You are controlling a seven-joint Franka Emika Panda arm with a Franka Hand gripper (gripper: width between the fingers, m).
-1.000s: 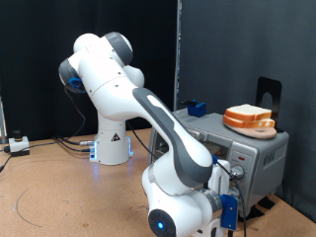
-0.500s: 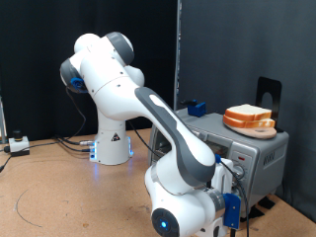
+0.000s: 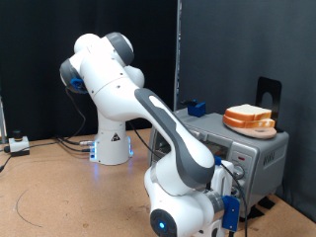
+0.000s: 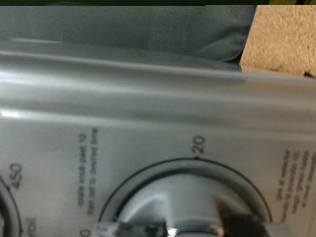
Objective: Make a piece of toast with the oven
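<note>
Oven [image 3: 237, 150]: silver-grey, rigid, heavy; stands at the desk's far right edge in the exterior view.

Toast [image 3: 249, 118]: on a stack atop the oven; light, soft, crumbly; best pinched by its crust edges.

Timer knob [image 4: 188, 202]: ribbed, stiff, grasped by its raised centre fin.

Gripper [image 4: 188, 229]: against the knob, clenched on it.

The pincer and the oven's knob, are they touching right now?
Yes. In the wrist view the pincer sits right at the knob on the oven, its fingers closed on the centre fin.
</note>
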